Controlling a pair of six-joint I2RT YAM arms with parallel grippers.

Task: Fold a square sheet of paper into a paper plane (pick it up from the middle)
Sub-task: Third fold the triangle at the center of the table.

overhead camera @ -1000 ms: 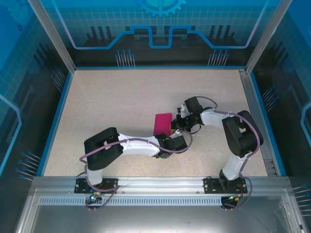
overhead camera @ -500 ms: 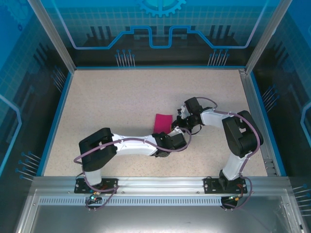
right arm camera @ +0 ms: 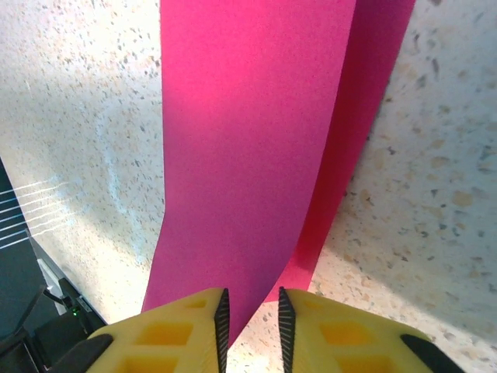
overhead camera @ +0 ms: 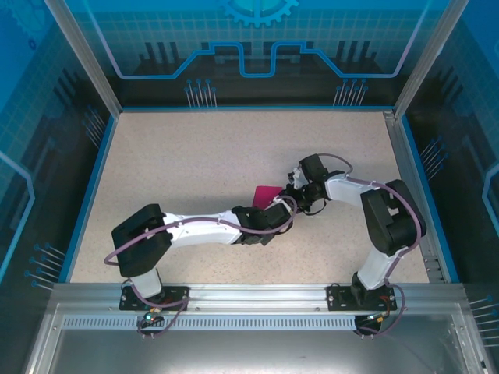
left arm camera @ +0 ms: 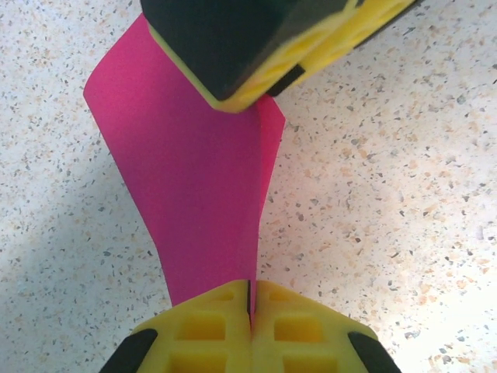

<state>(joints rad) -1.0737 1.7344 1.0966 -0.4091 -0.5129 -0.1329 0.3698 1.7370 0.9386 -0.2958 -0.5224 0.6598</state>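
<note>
The left arm is stretched further out across the tabletop (overhead camera: 179,164) than it was a second ago, its elbow drawn back towards the left. The left hand (left arm camera: 250,299), whose fingers stood apart a second ago, has now come together on the near edge of the square sheet of paper (left arm camera: 194,179), which disappears into the seam between the yellow pads.

The sheet sits just right of the tabletop's middle, between the two hands. A second ago it showed from above as a plain pink oblong. Now it shows as a much smaller patch, half hidden by the wrists. Close up it is doubled over, one layer behind the other, bowed and rising off the speckled surface rather than lying flat.

Further right, the right hand (right arm camera: 250,303) meets the sheet at its far end. Its fingers were pressed tight a moment ago and now stand slightly apart, with the paper's edge running down into the narrow gap. It looks loose there rather than pinched.

I read this as a handover: the left hand has taken the folded sheet as the right lets go. If so, the left alone carries it, perhaps so the right can re-grip. The plane is far from made; I see one fold and no pointed nose.
</note>
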